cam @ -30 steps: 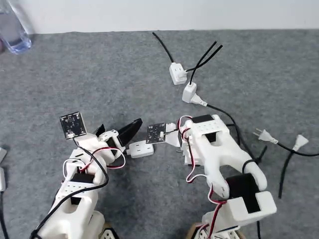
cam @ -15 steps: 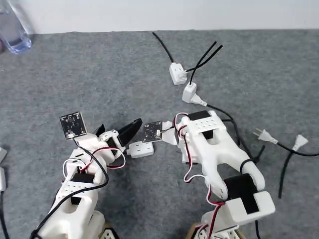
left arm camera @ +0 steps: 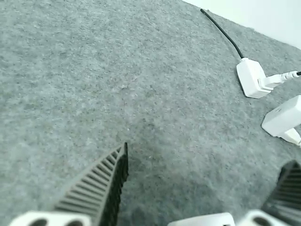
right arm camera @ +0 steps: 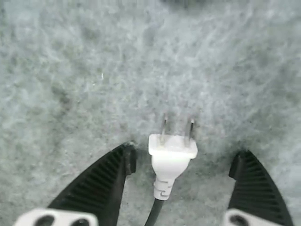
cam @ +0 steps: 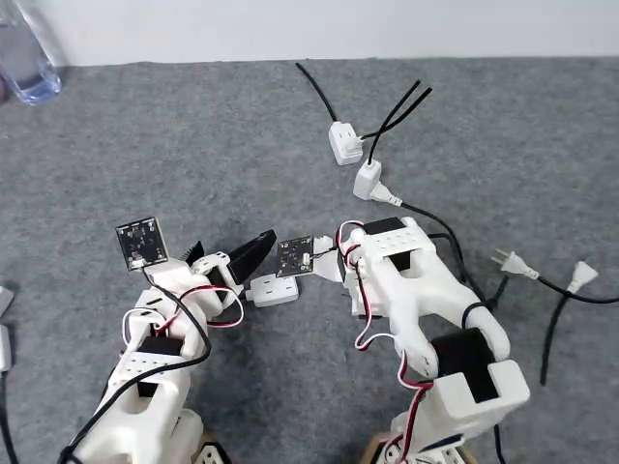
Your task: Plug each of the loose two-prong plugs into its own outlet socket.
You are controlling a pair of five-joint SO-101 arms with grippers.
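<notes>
The right gripper hangs spread over a plug lying flat near the middle of the felt table, a finger on either side, neither touching. The plug's long axis runs straight out from the wrist, prongs pointing away, cord trailing back. The left gripper, likewise spread and empty, sits just beside a socket.

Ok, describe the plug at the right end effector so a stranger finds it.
On the grey mat, find the right arm's open end effector. A white two-prong plug lies between its fingers, touching neither. The other loose plugs lie outside any end effector.
</notes>
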